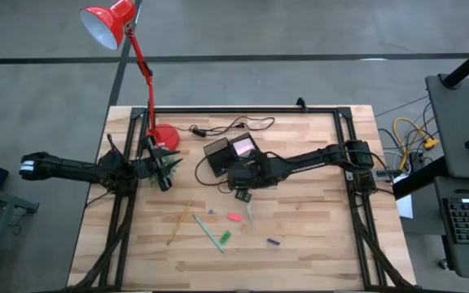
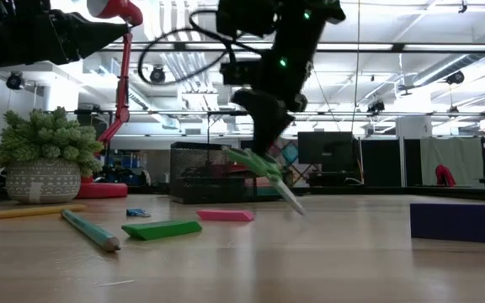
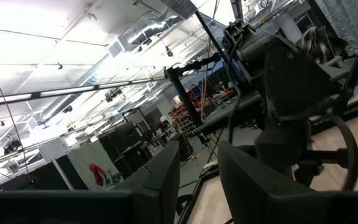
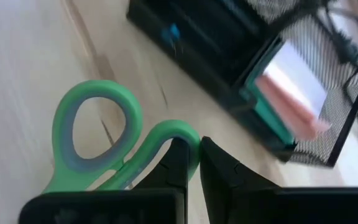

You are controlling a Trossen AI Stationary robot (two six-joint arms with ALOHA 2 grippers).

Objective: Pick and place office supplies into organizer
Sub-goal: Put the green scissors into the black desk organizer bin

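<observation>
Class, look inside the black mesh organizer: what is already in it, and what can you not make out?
Inside the organizer, a pink sticky-note pad sits in one compartment. Something small and blue shows in another; its identity is unclear. The compartment floors are hidden by the dark walls.

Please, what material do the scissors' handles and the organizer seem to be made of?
The scissors, held by the right end effector, have green handles that look like smooth matte plastic: even colour, rounded moulded loops with a greyish inner lining, possibly softer rubber. The organizer seems black metal wire mesh, since a fine grid shows on its wall with the table showing through; coated metal is likely, though not certain.
</observation>
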